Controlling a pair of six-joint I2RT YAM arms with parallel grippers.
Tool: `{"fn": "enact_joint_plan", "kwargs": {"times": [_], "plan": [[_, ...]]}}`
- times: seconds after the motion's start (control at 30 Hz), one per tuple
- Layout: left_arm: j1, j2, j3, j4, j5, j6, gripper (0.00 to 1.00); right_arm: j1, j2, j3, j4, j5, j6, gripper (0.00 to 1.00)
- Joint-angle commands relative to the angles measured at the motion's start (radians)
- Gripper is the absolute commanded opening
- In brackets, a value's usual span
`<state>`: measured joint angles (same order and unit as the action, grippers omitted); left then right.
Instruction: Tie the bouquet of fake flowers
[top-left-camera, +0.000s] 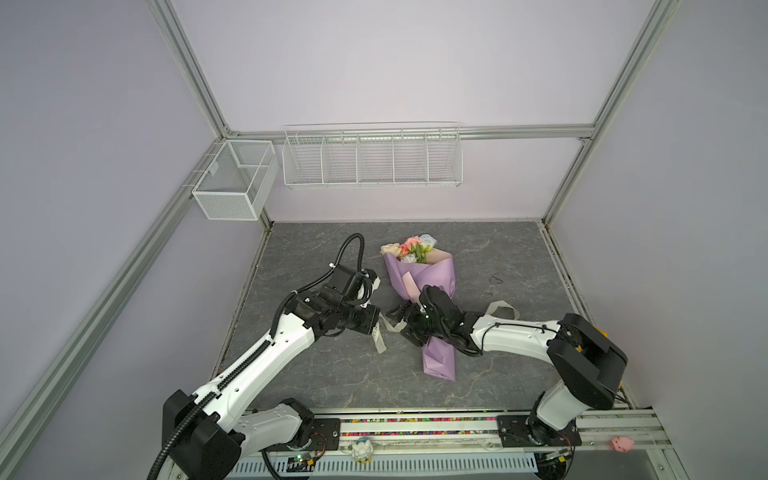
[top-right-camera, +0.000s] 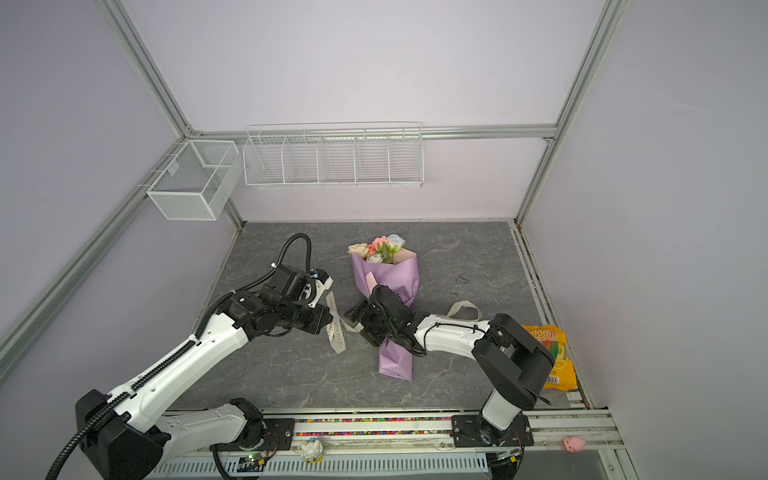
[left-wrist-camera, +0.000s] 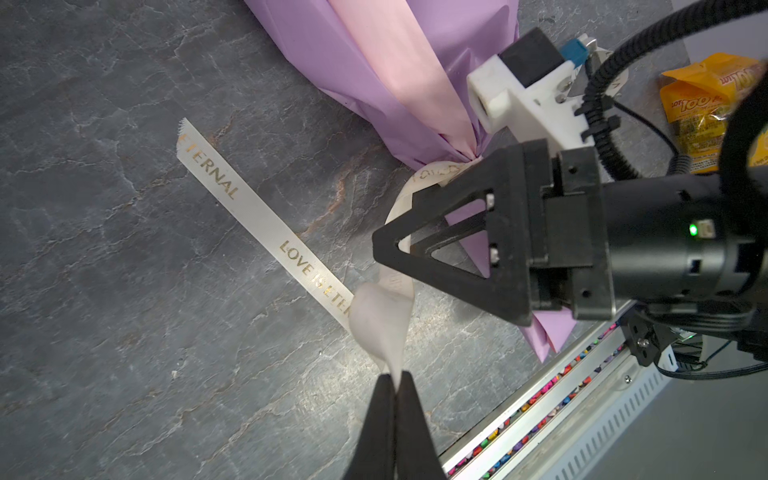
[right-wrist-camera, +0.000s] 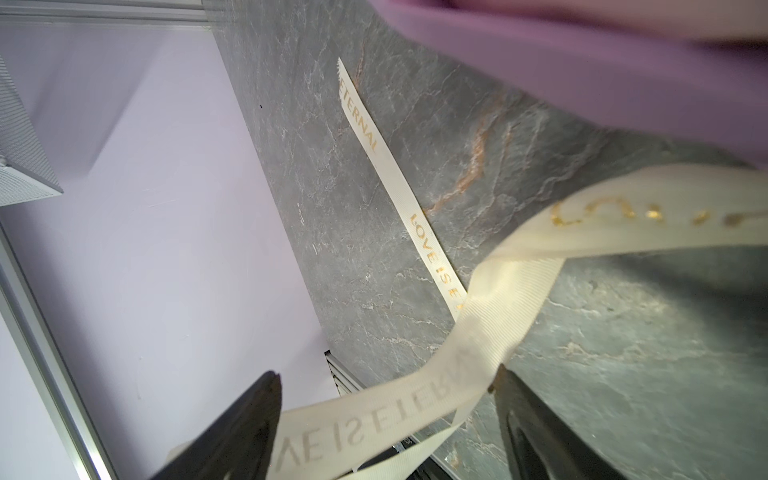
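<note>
We pinch the ribbon (left-wrist-camera: 257, 216) in the left pincer (left-wrist-camera: 395, 376) to steady it, so the right pincer (right-wrist-camera: 386, 371), spread, straddles its loop at the bouquet (top-left-camera: 405, 276).

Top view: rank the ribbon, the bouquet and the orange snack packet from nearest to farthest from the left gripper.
In a top view:
1. Ribbon: pinched in the shut jaws of the left gripper.
2. Bouquet: lying in the middle, just right of that gripper.
3. Orange snack packet: farthest, at the scene's right edge.
</note>
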<state>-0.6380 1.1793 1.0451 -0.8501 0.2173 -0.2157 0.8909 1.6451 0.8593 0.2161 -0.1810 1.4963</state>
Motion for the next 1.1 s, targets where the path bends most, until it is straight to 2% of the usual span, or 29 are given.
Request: {"fn": "enact_joint_plan", "kwargs": {"times": [0.0, 0.07, 0.2, 0.4, 0.53, 0.67, 0.73, 0.93, 1.07], "plan": [[-0.005, 0.001, 0.015, -0.013, -0.004, -0.003, 0.0, 0.003, 0.036, 0.014, 0.037, -0.017, 0.058, 0.84], [-0.005, -0.008, 0.012, -0.022, -0.021, -0.004, 0.0, 0.002, 0.026, 0.013, 0.032, -0.002, 0.056, 0.84], [-0.005, -0.037, 0.002, -0.045, -0.074, -0.012, 0.0, -0.022, -0.04, 0.084, -0.126, 0.061, -0.082, 0.84], [-0.005, -0.059, -0.017, -0.041, -0.087, -0.015, 0.0, -0.042, -0.153, 0.086, -0.258, 0.146, -0.168, 0.84], [-0.005, -0.051, -0.011, -0.028, -0.057, -0.014, 0.0, -0.04, -0.148, 0.058, -0.2, 0.093, -0.108, 0.85], [-0.005, -0.048, 0.0, -0.02, -0.04, -0.009, 0.0, -0.032, -0.061, 0.038, -0.005, -0.014, 0.001, 0.85], [-0.005, -0.049, 0.006, -0.02, -0.035, -0.008, 0.0, -0.025, -0.014, 0.063, 0.038, -0.055, 0.044, 0.85], [-0.005, -0.04, 0.021, -0.027, -0.022, 0.004, 0.0, -0.015, 0.066, 0.069, 0.15, -0.076, 0.164, 0.85], [-0.005, -0.034, 0.024, -0.031, -0.012, 0.012, 0.0, -0.015, 0.118, 0.085, 0.2, -0.098, 0.181, 0.85]]}}
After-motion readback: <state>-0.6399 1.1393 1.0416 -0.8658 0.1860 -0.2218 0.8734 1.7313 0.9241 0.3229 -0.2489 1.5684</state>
